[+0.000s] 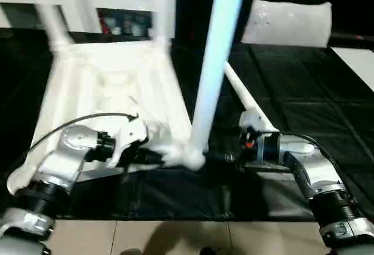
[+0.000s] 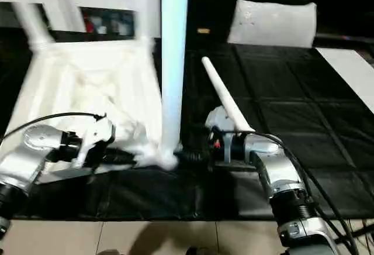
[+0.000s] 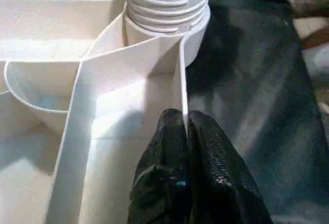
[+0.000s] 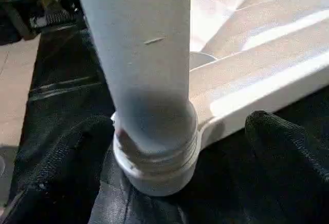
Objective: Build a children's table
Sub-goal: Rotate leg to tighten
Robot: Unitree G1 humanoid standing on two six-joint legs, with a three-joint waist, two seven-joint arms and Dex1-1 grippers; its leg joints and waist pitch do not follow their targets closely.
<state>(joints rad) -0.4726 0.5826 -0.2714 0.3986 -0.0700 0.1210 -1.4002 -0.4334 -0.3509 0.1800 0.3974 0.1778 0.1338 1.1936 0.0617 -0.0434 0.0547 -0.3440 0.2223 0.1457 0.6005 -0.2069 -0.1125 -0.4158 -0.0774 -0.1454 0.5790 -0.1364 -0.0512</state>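
Observation:
The white tabletop (image 1: 117, 85) lies upside down on the black mat, ribs facing up. Two legs (image 1: 52, 21) stand in its far corners. A third leg (image 1: 213, 62) stands upright in the near right corner socket (image 4: 154, 167), its threads partly showing. A fourth leg (image 2: 225, 97) lies loose on the mat to the right. My left gripper (image 3: 186, 118) is shut on a thin rim wall of the tabletop just beside that socket. My right gripper (image 4: 175, 131) is open, one finger (image 4: 67, 152) on each side of the upright leg's base, apart from it.
A white pillow-like block (image 1: 286, 24) rests at the back right. A flat white strip (image 1: 356, 62) lies at the right edge of the mat. White furniture stands behind the tabletop. Tiled floor (image 1: 175, 237) runs along the mat's near edge.

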